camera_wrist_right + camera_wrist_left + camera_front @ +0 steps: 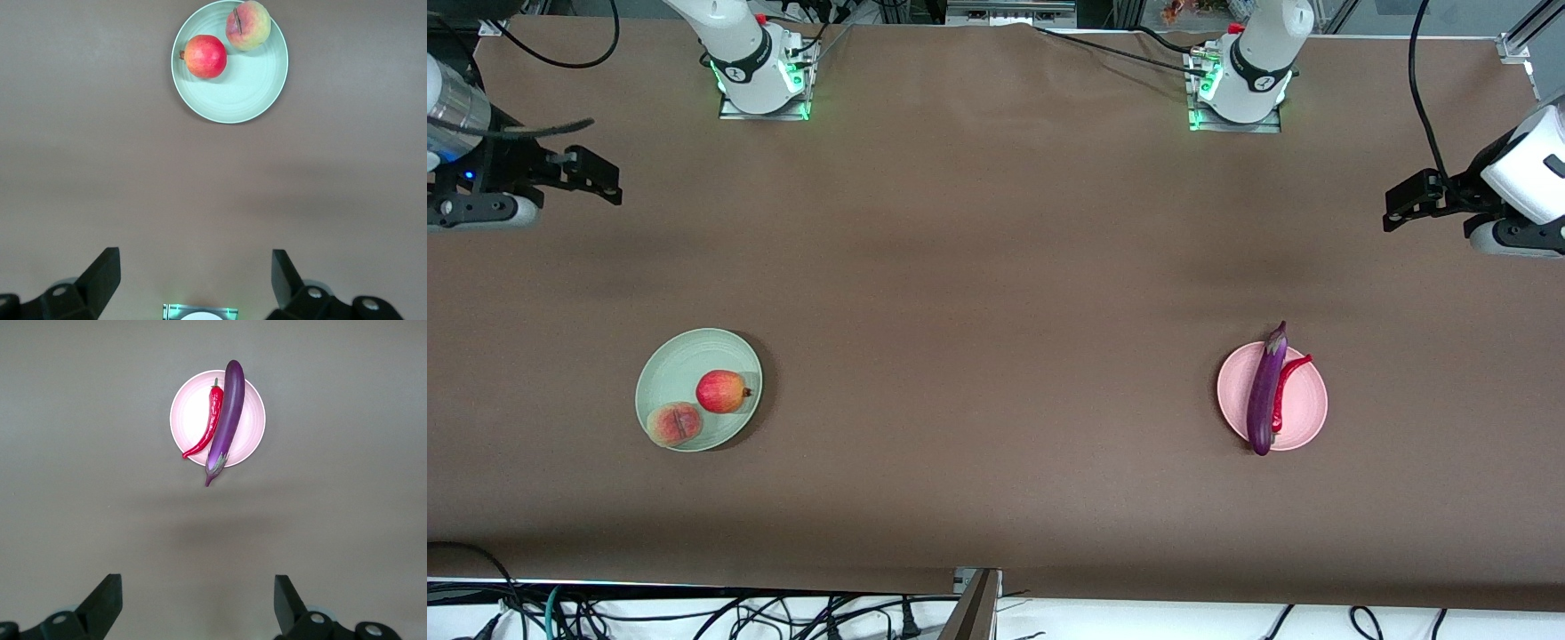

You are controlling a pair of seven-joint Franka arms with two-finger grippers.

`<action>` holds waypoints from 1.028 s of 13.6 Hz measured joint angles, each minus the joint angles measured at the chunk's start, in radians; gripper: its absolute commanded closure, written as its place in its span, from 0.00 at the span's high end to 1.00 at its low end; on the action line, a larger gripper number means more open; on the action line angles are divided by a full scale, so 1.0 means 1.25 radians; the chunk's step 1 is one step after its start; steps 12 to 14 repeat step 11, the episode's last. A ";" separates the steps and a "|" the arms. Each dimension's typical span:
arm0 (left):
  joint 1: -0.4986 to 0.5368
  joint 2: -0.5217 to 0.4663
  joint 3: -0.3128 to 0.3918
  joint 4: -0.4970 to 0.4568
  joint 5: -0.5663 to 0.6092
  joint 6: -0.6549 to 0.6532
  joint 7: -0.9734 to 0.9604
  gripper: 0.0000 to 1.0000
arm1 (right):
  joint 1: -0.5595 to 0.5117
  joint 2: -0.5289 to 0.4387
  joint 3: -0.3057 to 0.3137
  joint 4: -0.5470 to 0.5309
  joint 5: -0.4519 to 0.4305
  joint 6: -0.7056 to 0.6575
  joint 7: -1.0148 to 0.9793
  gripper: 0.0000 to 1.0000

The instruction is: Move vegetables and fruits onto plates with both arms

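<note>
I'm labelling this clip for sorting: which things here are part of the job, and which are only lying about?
Part of the job:
- eggplant and chili pepper on the pink plate
- peach and red fruit on the green plate
- left gripper and right gripper, both open, raised at the table's ends

Lying about:
- cables off the table's edge nearest the front camera

- brown table cover (996, 267), plain and matte, spreads across the whole work surface
- tangle of black cables (694, 613) lies on the white strip along the cover's edge nearest the front camera
- grey metal bracket (974, 604) pokes up at the middle of that same edge
</note>
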 measured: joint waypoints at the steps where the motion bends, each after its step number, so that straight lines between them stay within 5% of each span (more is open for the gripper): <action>1: 0.000 0.000 0.000 0.000 0.000 0.000 0.000 1.00 | -0.005 -0.005 0.005 -0.001 0.000 -0.015 0.001 1.00; 14: 0.000 0.000 0.000 0.000 0.000 0.000 0.000 1.00 | -0.019 0.021 0.025 0.021 0.000 -0.038 -0.001 1.00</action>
